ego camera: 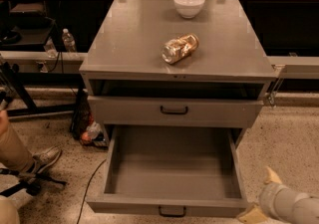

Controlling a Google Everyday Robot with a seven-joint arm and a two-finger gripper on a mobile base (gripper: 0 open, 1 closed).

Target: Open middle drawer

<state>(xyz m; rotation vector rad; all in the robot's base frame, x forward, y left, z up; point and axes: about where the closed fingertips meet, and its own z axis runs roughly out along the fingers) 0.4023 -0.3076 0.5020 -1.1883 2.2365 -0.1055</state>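
The middle drawer [172, 166] is pulled far out of the grey cabinet, and its inside is bare. Its low front panel carries a small black loop handle [172, 211] at the bottom edge of the view. My gripper [260, 195] is at the lower right, just beside the drawer's front right corner and apart from the handle. Its two pale fingertips [271, 175] stand apart with nothing between them. Above the open drawer is a taller-fronted grey drawer [174, 111] with a wider black handle, nearly shut.
On the cabinet top [129, 34] a white bowl [189, 4] stands at the back and a brown snack bag [180, 48] lies near the middle. A person's leg and shoe [42, 158] are at the lower left. Bottles [68, 40] and cables are on the left.
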